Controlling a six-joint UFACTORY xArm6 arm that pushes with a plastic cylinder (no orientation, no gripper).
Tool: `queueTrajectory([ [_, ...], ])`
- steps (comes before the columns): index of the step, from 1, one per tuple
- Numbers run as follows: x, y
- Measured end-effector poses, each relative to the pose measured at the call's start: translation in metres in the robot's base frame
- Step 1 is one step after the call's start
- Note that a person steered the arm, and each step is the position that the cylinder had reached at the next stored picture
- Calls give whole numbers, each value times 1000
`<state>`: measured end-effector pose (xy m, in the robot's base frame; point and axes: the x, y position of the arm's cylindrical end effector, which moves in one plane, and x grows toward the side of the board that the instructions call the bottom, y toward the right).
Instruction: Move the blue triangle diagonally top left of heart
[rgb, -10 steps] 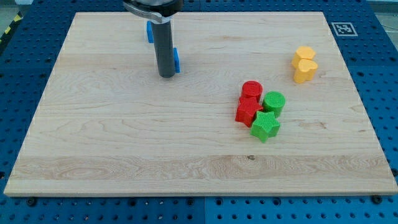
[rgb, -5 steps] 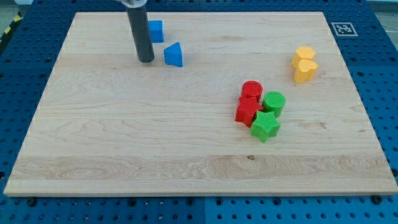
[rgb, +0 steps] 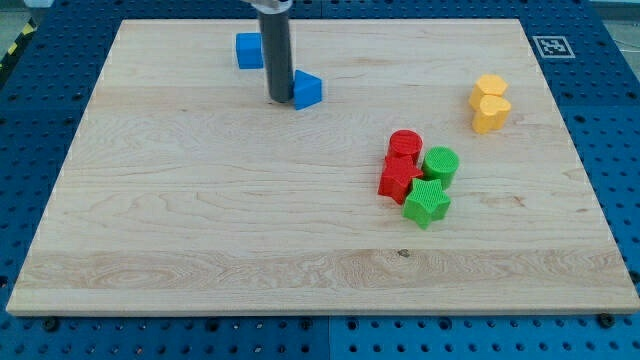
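The blue triangle (rgb: 307, 90) lies on the wooden board (rgb: 200, 200) at the view's upper middle. My tip (rgb: 280, 98) stands right against its left side, touching it. The yellow heart (rgb: 490, 113) lies at the view's right, with a yellow hexagon-like block (rgb: 490, 87) just above it and touching it. The triangle is far to the left of the heart and a little higher in the view.
A blue cube (rgb: 249, 50) sits up-left of my tip near the board's top edge. A cluster of a red cylinder (rgb: 405, 145), a red star (rgb: 398, 180), a green cylinder (rgb: 440, 164) and a green star (rgb: 427, 202) lies right of centre.
My tip went left around the blue triangle, then came back right against its left side. The triangle has slid a little to the right.
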<state>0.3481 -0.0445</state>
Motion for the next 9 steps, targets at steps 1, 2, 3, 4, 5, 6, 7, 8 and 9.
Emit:
queueTrajectory([
  [1, 2, 1],
  [2, 3, -7],
  [3, 4, 19],
  [4, 1, 38],
  [5, 1, 41],
  [6, -8, 45],
  [7, -8, 48],
  [8, -8, 48],
  [9, -8, 59],
])
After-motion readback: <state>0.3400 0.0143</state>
